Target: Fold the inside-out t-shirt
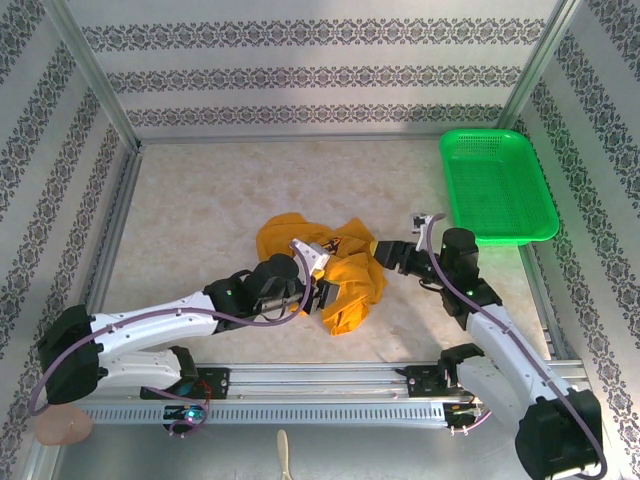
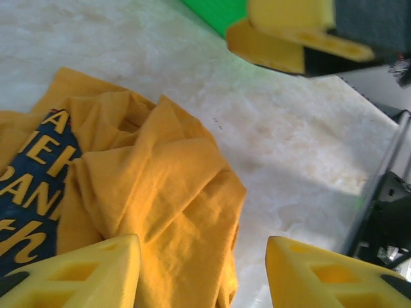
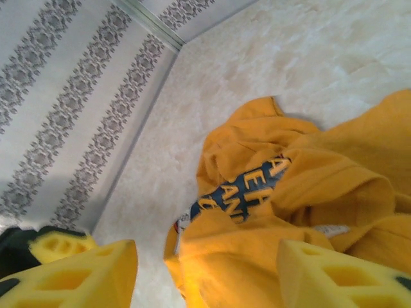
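Observation:
The inside-out t-shirt [image 1: 352, 290] lies crumpled in a mustard-orange heap at the middle of the table. Its dark navy print with lettering [image 3: 247, 189] shows in a gap between folds, and a small white label [image 3: 331, 229] peeks out. My left gripper [image 1: 318, 272] hovers at the heap's left side, open; in the left wrist view the cloth [image 2: 160, 173] lies below and between the yellow fingers [image 2: 83, 276] without being pinched. My right gripper [image 1: 385, 255] stands open at the heap's right edge, its yellow fingers [image 3: 340, 276] spread wide above the t-shirt [image 3: 334, 167].
A green plastic basket [image 1: 497, 185] sits at the back right against the patterned wall. Bare marble-look tabletop [image 1: 200, 210] surrounds the heap. A metal rail [image 1: 330, 380] runs along the near edge by the arm bases.

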### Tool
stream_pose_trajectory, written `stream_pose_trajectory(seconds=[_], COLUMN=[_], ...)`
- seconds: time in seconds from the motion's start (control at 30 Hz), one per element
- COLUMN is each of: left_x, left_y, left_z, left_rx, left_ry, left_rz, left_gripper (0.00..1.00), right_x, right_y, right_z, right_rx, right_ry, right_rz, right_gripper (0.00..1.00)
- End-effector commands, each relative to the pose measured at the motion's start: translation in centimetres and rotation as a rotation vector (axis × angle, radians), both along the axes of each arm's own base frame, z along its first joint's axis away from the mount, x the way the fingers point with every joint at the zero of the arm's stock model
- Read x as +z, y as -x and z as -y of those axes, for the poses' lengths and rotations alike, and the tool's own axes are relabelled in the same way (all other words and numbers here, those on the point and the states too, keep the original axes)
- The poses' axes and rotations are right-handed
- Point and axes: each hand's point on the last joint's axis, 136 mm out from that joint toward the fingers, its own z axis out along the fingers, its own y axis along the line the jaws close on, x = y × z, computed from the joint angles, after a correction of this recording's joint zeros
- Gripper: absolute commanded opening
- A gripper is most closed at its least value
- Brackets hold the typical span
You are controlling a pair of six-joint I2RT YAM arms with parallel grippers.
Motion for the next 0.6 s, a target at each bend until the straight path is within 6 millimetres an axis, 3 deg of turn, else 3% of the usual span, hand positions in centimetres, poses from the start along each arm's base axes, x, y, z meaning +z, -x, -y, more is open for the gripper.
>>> stream_pose_trajectory(seconds=[0.0, 0.1, 0.23, 0.43, 0.57], left_x=[-0.4, -1.9, -3.8, -6.7, -8.2], left_y=[-1.1, -0.8, -0.1, 0.8, -0.1], left_z=[-0.2, 1.1, 3.6, 6.8, 7.0], left_rx=[0.034, -0.018, -0.099, -0.175, -0.123], left_ry=[-0.105, -0.21, -0.308, -0.41, -0.484], left_rz=[0.025, 0.033, 0.044, 0.062, 0.101], left_gripper=[0.55, 0.57, 0.61, 0.65, 0.66], right_x=[-3.4, -6.5, -8.1, -8.7, -7.5], right_y=[1.7, 2.8, 3.0, 2.0, 1.4], right_z=[0.5, 1.6, 3.3, 5.6, 5.7], right_rx=[-0.029, -0.095, -0.192, -0.317, -0.323], right_ry=[0.061, 0.09, 0.113, 0.112, 0.08], right_rz=[-0.073, -0.15, -0.21, -0.313, -0.315], right_gripper=[0.63, 0.63, 0.66, 0.67, 0.67])
